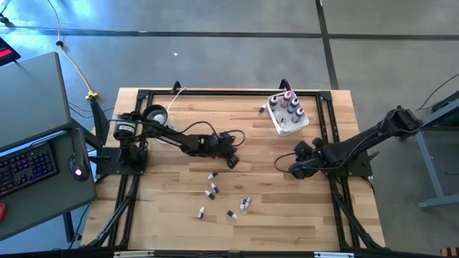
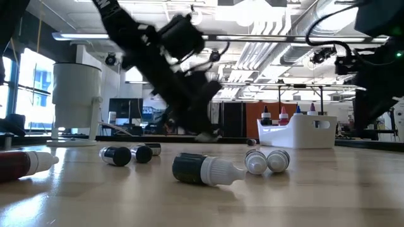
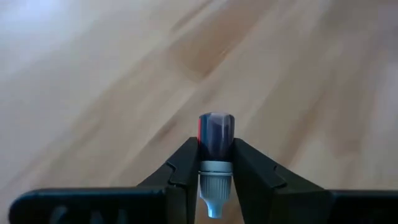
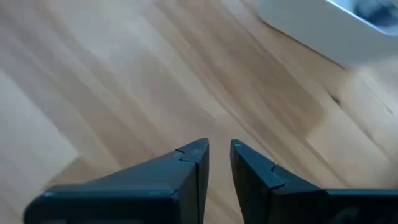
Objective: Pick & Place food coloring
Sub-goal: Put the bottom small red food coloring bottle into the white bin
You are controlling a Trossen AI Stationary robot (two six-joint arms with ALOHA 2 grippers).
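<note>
My left gripper [image 3: 216, 163] is shut on a slim dark dropper bottle [image 3: 216, 134] near the table's middle [image 1: 232, 162]. Several more food coloring bottles [image 1: 212, 188] lie on their sides on the wood toward the near edge, with a pair [image 1: 246, 204] and two singles beside them. In the low view they include a dark white-tipped dropper [image 2: 202, 170] and two white-capped ones [image 2: 266, 161]. A few bottles stand upright in the white tub [image 1: 283, 129]. My right gripper [image 4: 218, 151] is narrowly open over bare wood right of the middle [image 1: 294, 170], below the tub. My left gripper pinches the dropper bottle between its two fingers at the collar [image 3: 216, 167], where the dark body meets the white tip. The fingers lie across the bottle. The dark body points away from the wrist and the white tip [image 3: 213, 202] points back toward it. Bare wood shows beyond the bottle.
The tub [image 2: 297, 130] stands near the far right corner, and one small bottle [image 1: 262, 110] lies just left of it. A white cylindrical device with a black ring [image 1: 154, 115] sits at the far left by my left arm's base. A black frame borders the table.
</note>
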